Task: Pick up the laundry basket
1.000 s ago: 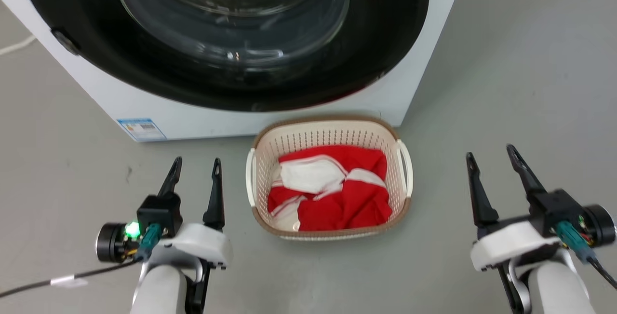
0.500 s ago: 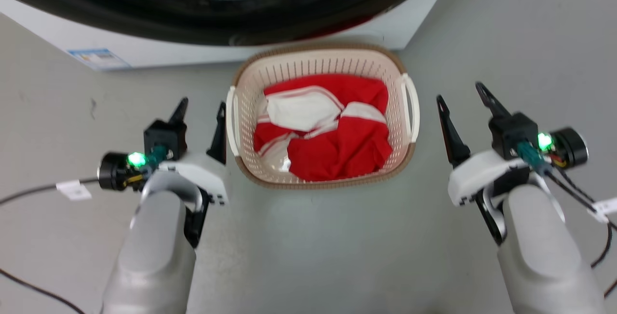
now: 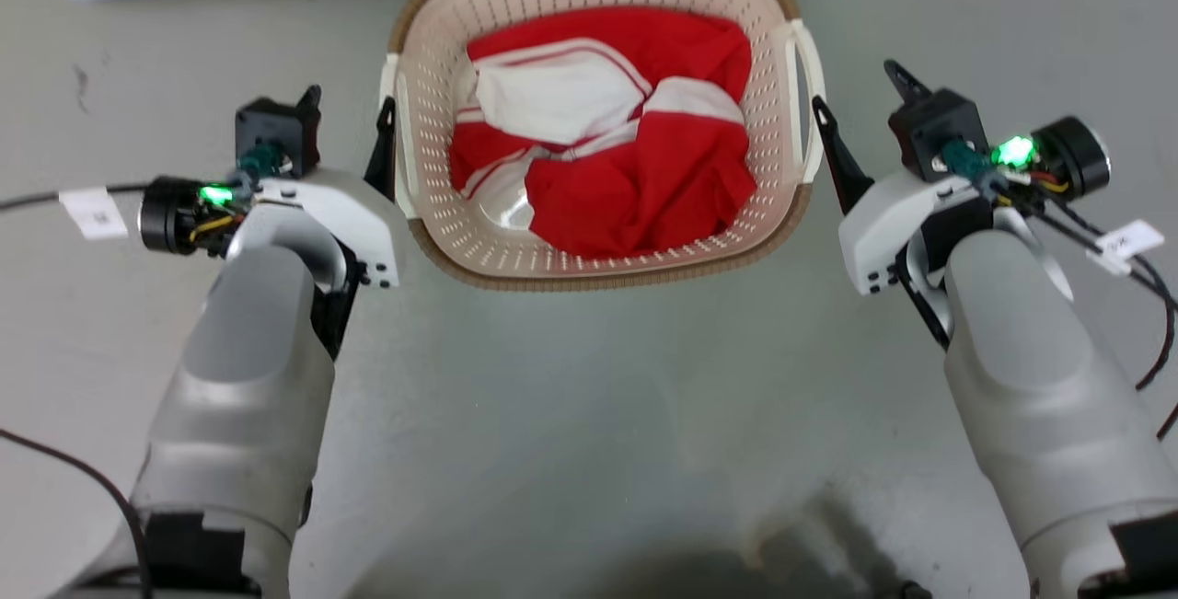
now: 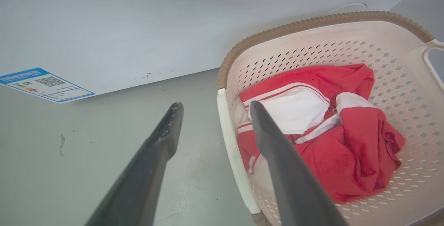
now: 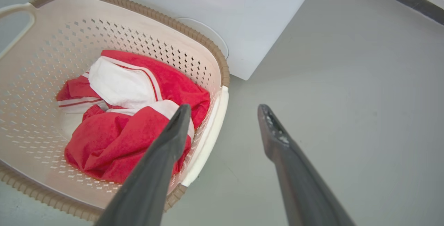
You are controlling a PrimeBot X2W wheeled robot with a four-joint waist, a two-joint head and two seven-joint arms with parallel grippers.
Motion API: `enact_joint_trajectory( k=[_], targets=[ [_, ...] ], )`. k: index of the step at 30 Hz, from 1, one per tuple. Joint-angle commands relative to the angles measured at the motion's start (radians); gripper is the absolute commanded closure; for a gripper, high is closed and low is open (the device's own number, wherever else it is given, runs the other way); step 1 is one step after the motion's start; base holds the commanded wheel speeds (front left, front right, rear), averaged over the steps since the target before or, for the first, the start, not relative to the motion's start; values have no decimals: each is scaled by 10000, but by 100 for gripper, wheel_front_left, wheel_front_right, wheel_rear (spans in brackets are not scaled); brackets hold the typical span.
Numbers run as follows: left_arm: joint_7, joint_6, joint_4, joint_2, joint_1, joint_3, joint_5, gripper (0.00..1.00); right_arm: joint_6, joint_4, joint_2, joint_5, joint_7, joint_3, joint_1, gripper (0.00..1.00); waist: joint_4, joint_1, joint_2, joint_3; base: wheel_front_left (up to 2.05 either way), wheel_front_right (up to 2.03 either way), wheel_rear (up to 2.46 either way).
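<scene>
Basket (image 3: 589, 283), cream with a brown rim, standing on the grey floor (image 3: 589, 415) just before the foot of the white washer (image 4: 104, 45), whose blue label (image 4: 45, 84) lies toward the left. A crumpled red and white cloth (image 3: 626, 167) lies inside the basket. Left claw (image 3: 350, 102) sits at the basket's left side with its fingers apart. In the left wrist view the white left handle (image 4: 236, 156) runs between them, one finger over the bare floor and the other over the basket's inside. Right claw (image 3: 854, 86) sits at the basket's right side, likewise with its fingers apart. In the right wrist view one finger lies over the cloth and the other over the floor, with the white right handle (image 5: 208, 139) between them. Whether either claw touches its handle cannot be told. Green lights glow on both wrists, and dark cables with white tags trail from them toward the outer edges of the head view.
</scene>
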Motion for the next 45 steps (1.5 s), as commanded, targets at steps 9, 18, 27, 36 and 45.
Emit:
enact_joint_trajectory(
  k=[9, 18, 27, 36, 45],
  targets=[
    [-24, -103, 1633, 60, -1486, -443, -117, 0, -10, 1708, -44, -247, -23, 26, -1560, 0, 35, -1, 0, 972, 0, 0, 0],
    [88, -130, 2480, -3, -2274, -814, -284, 0, -10, 3144, 60, -387, 13, -289, -2458, 0, 87, -1, 0, 1469, 0, 0, 0],
    [251, -135, 2719, -158, -2574, -1289, -594, 0, -10, 3610, 96, -415, 195, -439, -2814, 0, 190, -1, 0, 1906, 0, 0, 0],
    [318, -137, 2796, -133, -2810, -1930, -925, 61, -10, 3757, 106, -294, 263, -429, -3034, 100, 236, -1, 0, 2168, 0, 0, 0],
    [279, -148, 2815, -113, -2845, -2363, -1132, 100, -9, 3783, 36, -68, 205, -234, -3049, 100, 259, -1, 0, 2107, 0, 0, 0]
  ],
)
